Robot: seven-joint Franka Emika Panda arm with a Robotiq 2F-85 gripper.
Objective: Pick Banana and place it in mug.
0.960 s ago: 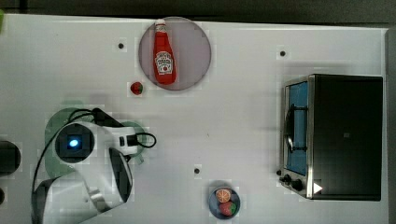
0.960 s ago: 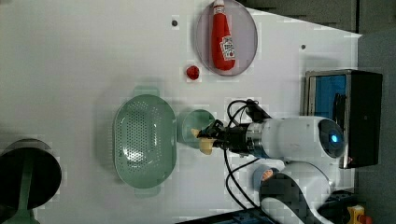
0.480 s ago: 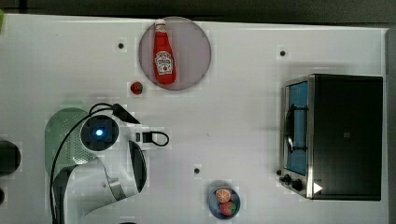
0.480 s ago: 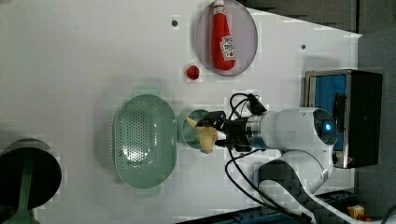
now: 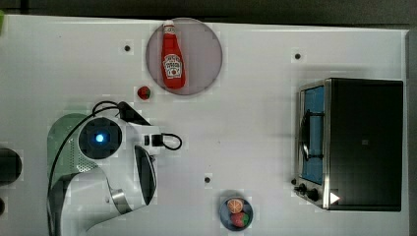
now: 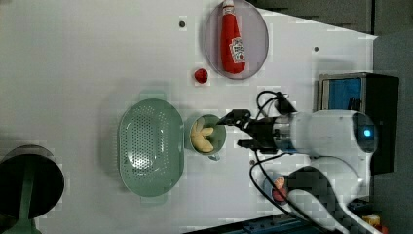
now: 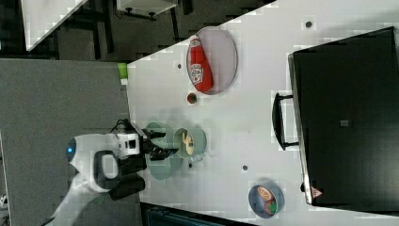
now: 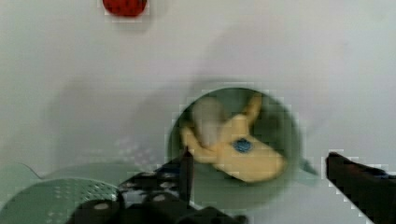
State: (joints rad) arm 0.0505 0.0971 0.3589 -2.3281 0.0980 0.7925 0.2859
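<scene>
My claw [image 6: 239, 130] hangs with its two black fingers [image 6: 234, 117] spread wide and nothing between them, just beside the mug [image 6: 206, 134] on the left view's right. The banana [image 6: 200, 137] lies inside that mug, pale yellow and curled against the teal-green wall; in the wrist view the banana [image 8: 233, 149] carries a small blue sticker whose print I cannot read. The mug [image 8: 236, 149] is round and smooth, with a small handle stub at its rim.

Touching or nearly touching the mug on the left view's left sits the colander [image 6: 151, 148], a pale-green oval bowl dotted with holes and with a tab handle at each end. A small red round fruit [image 6: 200, 75] lies on the white table [image 6: 87, 58] beyond the mug. Past it a red ketchup bottle [image 6: 232, 39] lies flat on a grey round plate [image 6: 258, 44]; its white label is too small to read. A boxy toaster oven [image 5: 354, 142], dark on top with a metal front, a bar handle and knobs, stands at the top view's right. Near it a little blue bowl [image 5: 222, 216] holds toy fruit.
</scene>
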